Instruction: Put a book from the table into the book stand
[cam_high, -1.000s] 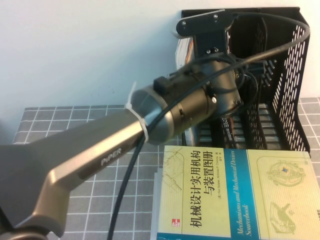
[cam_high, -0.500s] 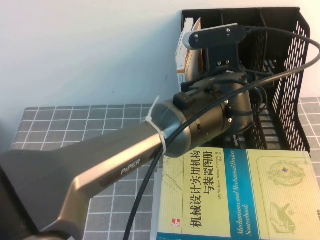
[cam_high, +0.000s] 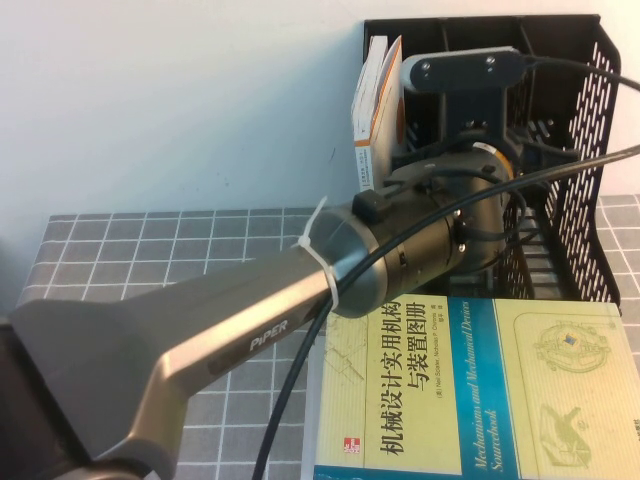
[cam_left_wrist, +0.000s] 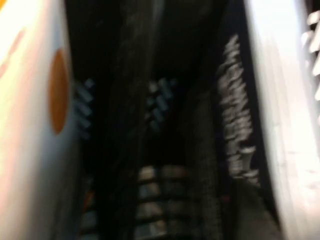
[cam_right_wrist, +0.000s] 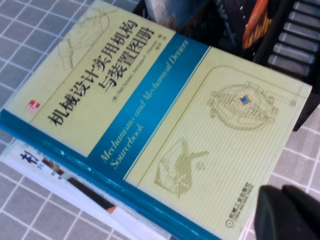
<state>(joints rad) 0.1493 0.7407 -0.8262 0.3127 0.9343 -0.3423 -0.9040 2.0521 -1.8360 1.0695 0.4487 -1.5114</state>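
My left arm (cam_high: 400, 250) reaches into the black book stand (cam_high: 580, 150) at the back of the table (cam_high: 130, 250); its gripper is hidden beyond the wrist. In the blurred left wrist view a dark book spine with white characters (cam_left_wrist: 237, 110) stands upright inside the stand, with pale page edges (cam_left_wrist: 285, 100) beside it. A white-and-orange book (cam_left_wrist: 30, 100) is on the other side and also shows in the high view (cam_high: 375, 100). My right gripper (cam_right_wrist: 287, 212) is shut and empty above the corner of the yellow-and-blue book (cam_right_wrist: 150, 115).
The yellow-and-blue book (cam_high: 480, 390) lies flat in front of the stand, on top of a white book (cam_right_wrist: 60, 170). The stand's perforated wall (cam_right_wrist: 300, 45) rises just behind them. Bare grid cloth lies to the left.
My left arm has moved to the right, deeper into the stand. More of the white-and-orange book has come into view beside it. The dark spine below the wrist no longer shows in the high view.
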